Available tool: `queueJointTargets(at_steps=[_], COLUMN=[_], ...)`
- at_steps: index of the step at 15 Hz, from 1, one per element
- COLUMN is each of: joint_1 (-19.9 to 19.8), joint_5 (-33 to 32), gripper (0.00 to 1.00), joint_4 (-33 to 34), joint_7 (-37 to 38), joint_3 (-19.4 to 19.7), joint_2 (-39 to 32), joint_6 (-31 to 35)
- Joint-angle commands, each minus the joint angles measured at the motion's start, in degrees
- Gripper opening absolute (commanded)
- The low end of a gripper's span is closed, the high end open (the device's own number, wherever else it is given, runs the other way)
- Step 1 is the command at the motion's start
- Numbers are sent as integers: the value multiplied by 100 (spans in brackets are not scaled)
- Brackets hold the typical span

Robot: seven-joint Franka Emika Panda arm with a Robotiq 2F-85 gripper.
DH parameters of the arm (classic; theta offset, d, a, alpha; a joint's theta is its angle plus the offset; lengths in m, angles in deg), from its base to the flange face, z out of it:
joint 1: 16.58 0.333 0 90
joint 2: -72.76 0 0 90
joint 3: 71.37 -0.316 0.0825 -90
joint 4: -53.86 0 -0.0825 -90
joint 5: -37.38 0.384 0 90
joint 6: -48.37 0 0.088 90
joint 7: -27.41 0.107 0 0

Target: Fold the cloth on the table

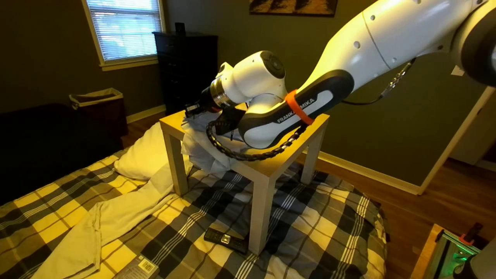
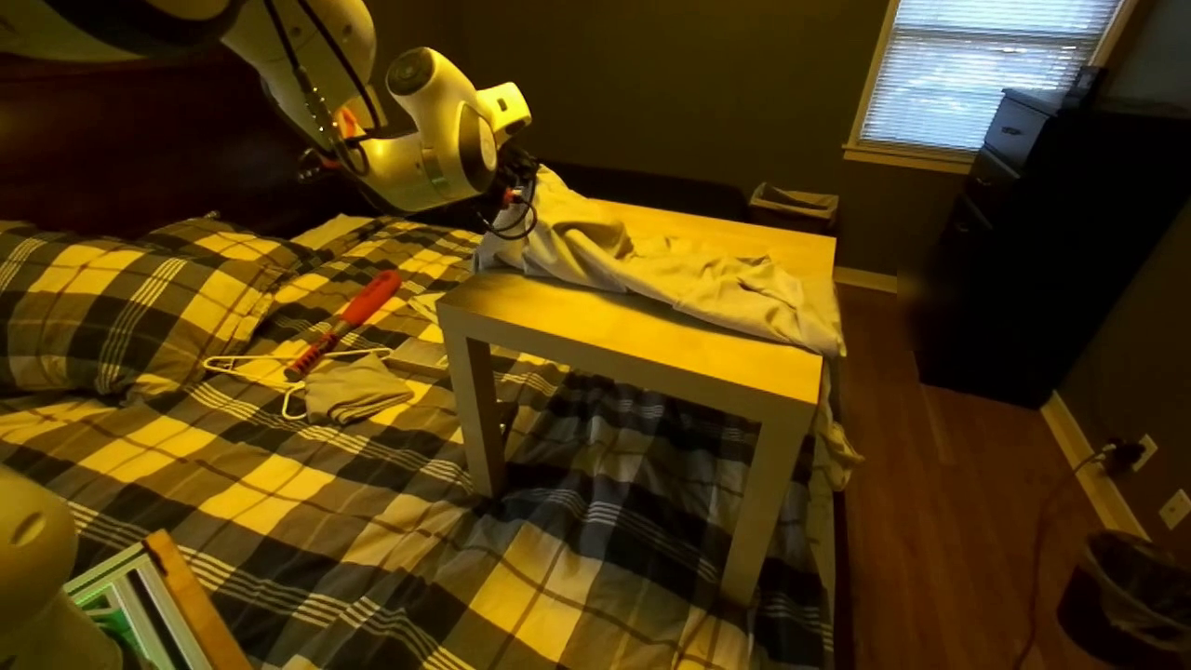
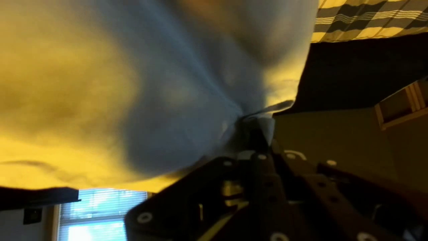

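Your cloth [image 2: 707,279]: pale grey-white, plain; in wrist view you see it yellow where lit, blue-grey in shade. Table [image 2: 558,302]: yellow top, pale grey-white legs [image 2: 476,409]. Blanket [image 1: 329,217]: plaid, yellow, grey and near-black checks, fine white stripes. Pillow [image 2: 140,298]: same plaid. Your arm [image 1: 360,42]: white, black trim, orange band [image 1: 297,107]. Your gripper [image 3: 257,135]: black. Remote [image 1: 236,245]: black. Cabinet [image 2: 1042,270]: black. Long object [image 2: 375,296]: mostly red. Bundle [image 1: 145,157]: cream-white. Wall [image 1: 368,128]: olive-grey. Floor [image 2: 916,521]: brown. Blinds [image 1: 124,31]: blue-white.

A rounded, glossy white arm [image 1: 348,58] is ringed by an orange band [image 1: 298,107]; pale lettering [image 1: 286,117] is printed beside the band; braided black cable [image 1: 248,156] is looped below.
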State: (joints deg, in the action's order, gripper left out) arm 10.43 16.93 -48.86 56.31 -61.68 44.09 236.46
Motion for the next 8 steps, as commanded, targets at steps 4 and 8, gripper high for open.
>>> queueJointTargets(at_steps=[4, 8], joint_1=[670, 714], joint_5=[129, 75], gripper=[0, 0], joint_4=[414, 438], joint_7=[18, 0], joint_3=[755, 745], joint_2=[-842, -947], joint_6=[531, 429])
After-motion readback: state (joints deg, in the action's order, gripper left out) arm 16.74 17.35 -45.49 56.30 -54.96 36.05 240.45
